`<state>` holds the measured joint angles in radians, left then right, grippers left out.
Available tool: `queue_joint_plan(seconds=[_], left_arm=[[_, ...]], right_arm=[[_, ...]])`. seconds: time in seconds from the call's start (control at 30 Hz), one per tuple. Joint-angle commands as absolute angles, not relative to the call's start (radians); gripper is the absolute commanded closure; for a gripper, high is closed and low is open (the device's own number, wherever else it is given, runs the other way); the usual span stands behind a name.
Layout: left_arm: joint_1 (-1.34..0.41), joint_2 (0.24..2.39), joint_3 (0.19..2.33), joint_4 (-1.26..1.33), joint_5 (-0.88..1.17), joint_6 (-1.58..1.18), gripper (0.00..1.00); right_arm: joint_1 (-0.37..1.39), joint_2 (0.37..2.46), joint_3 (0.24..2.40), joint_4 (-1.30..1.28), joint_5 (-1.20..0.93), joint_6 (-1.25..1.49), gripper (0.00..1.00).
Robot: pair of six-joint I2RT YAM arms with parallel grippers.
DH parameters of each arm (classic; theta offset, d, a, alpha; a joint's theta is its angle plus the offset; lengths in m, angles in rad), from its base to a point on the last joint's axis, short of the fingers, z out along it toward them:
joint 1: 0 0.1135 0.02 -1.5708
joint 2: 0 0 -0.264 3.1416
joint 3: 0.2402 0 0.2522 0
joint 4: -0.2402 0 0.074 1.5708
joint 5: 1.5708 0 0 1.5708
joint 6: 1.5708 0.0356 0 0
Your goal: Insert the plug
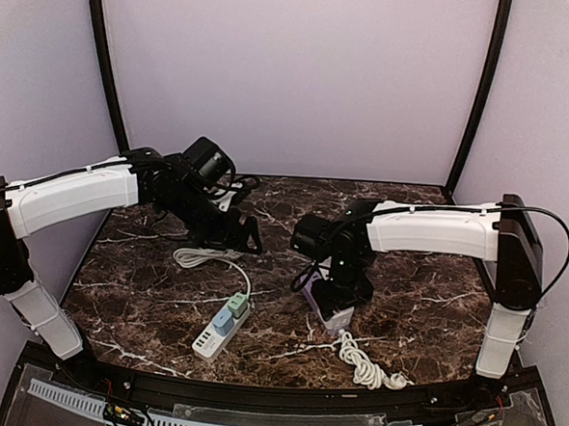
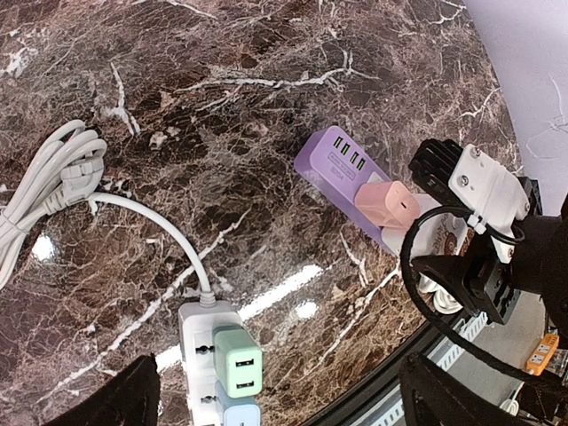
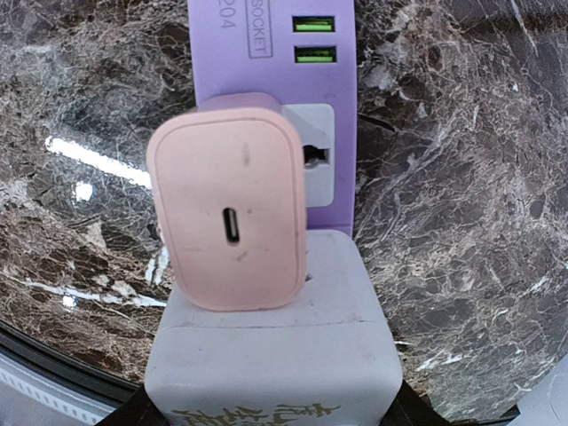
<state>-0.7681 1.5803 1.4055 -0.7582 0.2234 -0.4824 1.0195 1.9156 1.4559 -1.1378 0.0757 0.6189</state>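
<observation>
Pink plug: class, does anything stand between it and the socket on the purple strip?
Nothing visible does. The pink plug already sits on the purple strip, beside an uncovered socket.

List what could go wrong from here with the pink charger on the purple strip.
1. The pink charger crowds the white block beside it; pressing may cock it rather than seat it.
2. The purple strip lies unbraced, with the left gripper apart from it, jaws open; a push may slide it.
</observation>
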Motion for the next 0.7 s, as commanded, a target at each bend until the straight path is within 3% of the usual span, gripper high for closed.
queue_joint_plan(seconds=[0.0,0.37,0.57,0.63,0.67], left_arm=[[-0.764,1.57,1.425,-0.797,0.217,-0.476,0.06],[-0.764,1.552,1.419,-0.812,0.221,-0.459,0.05],[-0.764,1.545,1.418,-0.817,0.221,-0.451,0.05],[-0.763,1.541,1.417,-0.817,0.22,-0.449,0.05],[-0.763,1.541,1.416,-0.816,0.218,-0.447,0.05]], right_arm=[[1.015,2.195,1.311,-1.005,0.127,0.642,1.0],[1.015,2.091,1.437,-1.083,0.157,0.647,0.98],[1.014,2.037,1.537,-1.157,0.184,0.674,0.75],[1.015,2.008,1.581,-1.188,0.197,0.685,0.53],[1.015,1.995,1.616,-1.207,0.208,0.692,0.33]])
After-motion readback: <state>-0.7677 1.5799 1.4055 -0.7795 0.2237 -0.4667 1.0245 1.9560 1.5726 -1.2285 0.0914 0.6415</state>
